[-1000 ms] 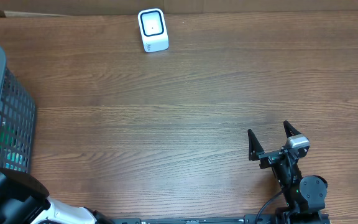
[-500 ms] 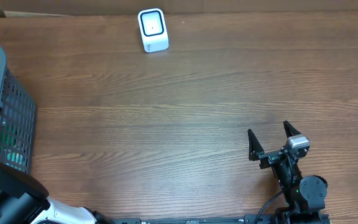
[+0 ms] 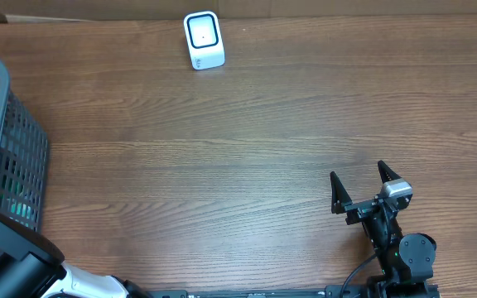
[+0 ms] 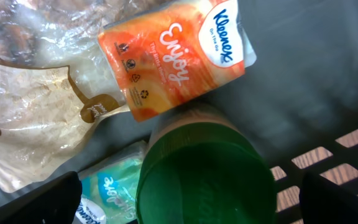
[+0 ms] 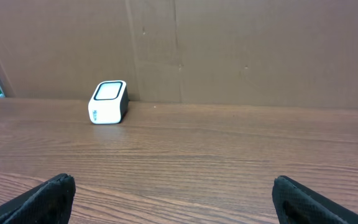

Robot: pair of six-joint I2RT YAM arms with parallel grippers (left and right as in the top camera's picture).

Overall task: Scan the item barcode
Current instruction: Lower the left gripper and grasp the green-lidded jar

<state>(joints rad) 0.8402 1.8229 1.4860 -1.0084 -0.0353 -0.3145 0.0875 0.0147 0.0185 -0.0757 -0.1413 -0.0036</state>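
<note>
In the left wrist view my left gripper (image 4: pixel 191 202) is open inside the basket, one dark finger on each side of a green-lidded container (image 4: pixel 204 168). Whether the fingers touch it I cannot tell. An orange Kleenex pack (image 4: pixel 179 59) lies just beyond the lid. A teal tissue pack (image 4: pixel 107 193) lies to its left. The white barcode scanner (image 3: pixel 203 40) stands at the table's far edge and also shows in the right wrist view (image 5: pixel 109 102). My right gripper (image 3: pixel 358 189) rests open and holds nothing at the near right of the table.
The dark mesh basket (image 3: pixel 15 165) stands at the table's left edge, with my left arm (image 3: pixel 11 257) reaching into it. A clear bag with a brown label (image 4: pixel 36 118) fills the basket's left side. A cardboard wall (image 5: pixel 229 50) rises behind the scanner.
My left arm has shifted a little further over the basket, and it now hides the orange item seen there earlier. The right arm has not moved.
</note>
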